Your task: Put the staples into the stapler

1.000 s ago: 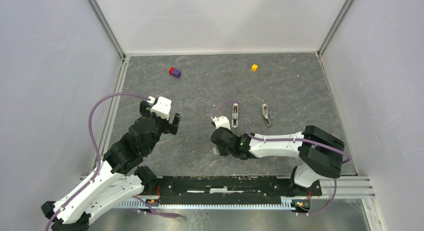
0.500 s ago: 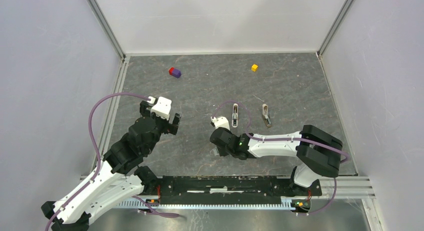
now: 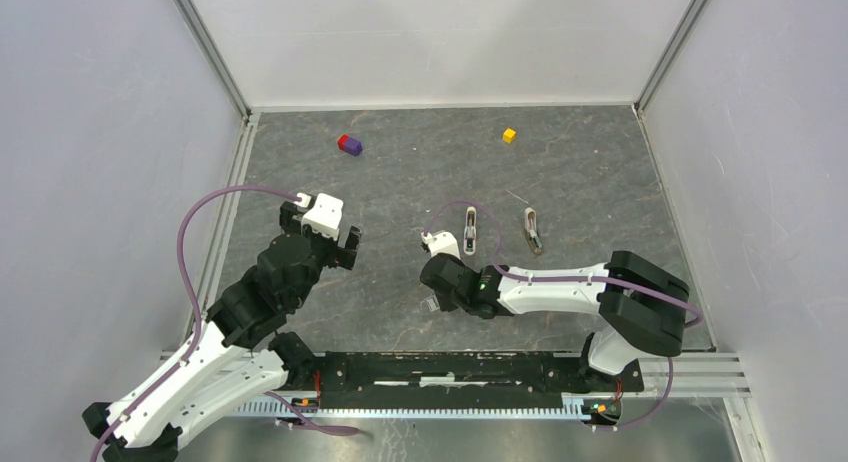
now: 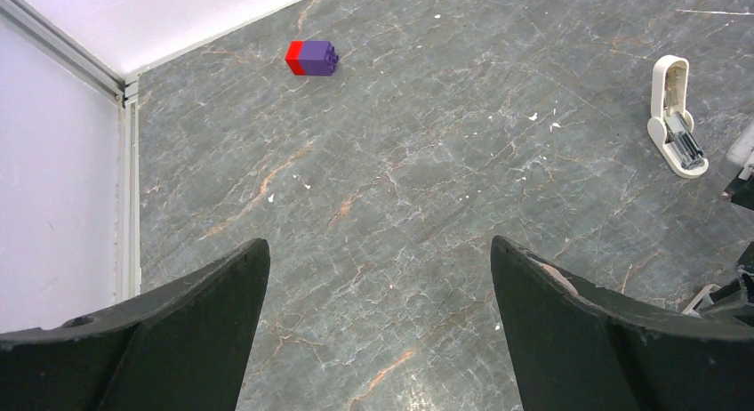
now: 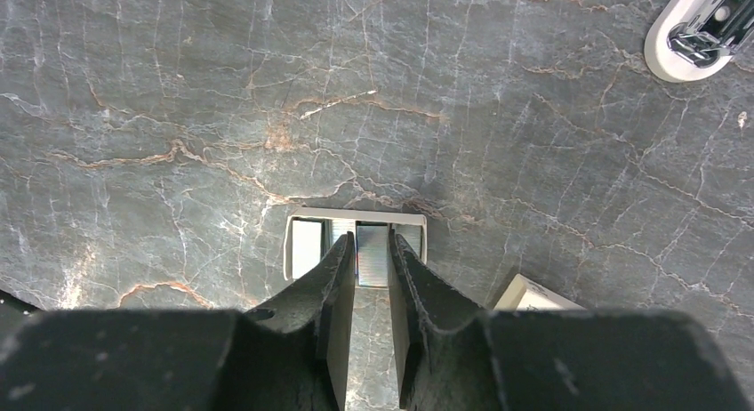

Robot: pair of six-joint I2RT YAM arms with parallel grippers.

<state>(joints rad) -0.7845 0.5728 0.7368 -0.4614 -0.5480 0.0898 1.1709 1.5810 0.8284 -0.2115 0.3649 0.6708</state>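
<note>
While the stapler [image 3: 470,229] lies open on the table [image 3: 560,172], just beyond the right arm's wrist, the right gripper [image 5: 371,242] points down at a slant into a small white tray [image 5: 356,213] of staples [image 5: 372,264]. Its 2 fingers stand nearly together astride 1 strip, probably to lift it out; whether they actually pinch it I cannot tell. The left gripper [image 4: 378,251] hangs wide open and empty, well apart from the tray, likely to leave the right arm room.

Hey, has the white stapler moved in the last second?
No. The white stapler holds the same spot relative to the yellow cube in the top view.
</note>
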